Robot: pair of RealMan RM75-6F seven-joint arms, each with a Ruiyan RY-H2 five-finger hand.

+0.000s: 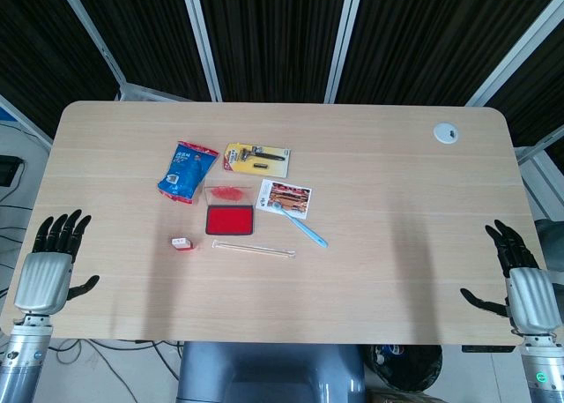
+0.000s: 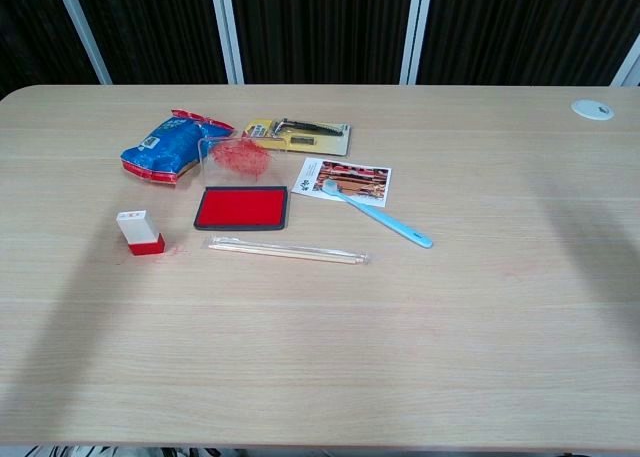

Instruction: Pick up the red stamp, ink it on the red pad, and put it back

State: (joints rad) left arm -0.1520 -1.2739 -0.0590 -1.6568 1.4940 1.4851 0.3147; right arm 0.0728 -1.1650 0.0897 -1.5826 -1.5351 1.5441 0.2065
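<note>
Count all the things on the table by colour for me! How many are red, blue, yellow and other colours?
Red: 2, the stamp and the ink pad
Blue: 2, the snack bag and the toothbrush
Yellow: 1, the razor pack
Other: 2, the picture card and the wrapped chopsticks
Total: 7

The left robot hand (image 1: 51, 262) is hovering at the near left corner of the worktop (image 1: 397, 244) — palm down, dark fingers spread and pointing away from the robot, thumb sticking out to the side, holding nothing. The right robot hand (image 1: 520, 279) is mirroring it at the near right corner — fingers apart, empty. Only the head view is showing them; silver wrists are rising from below.
</note>
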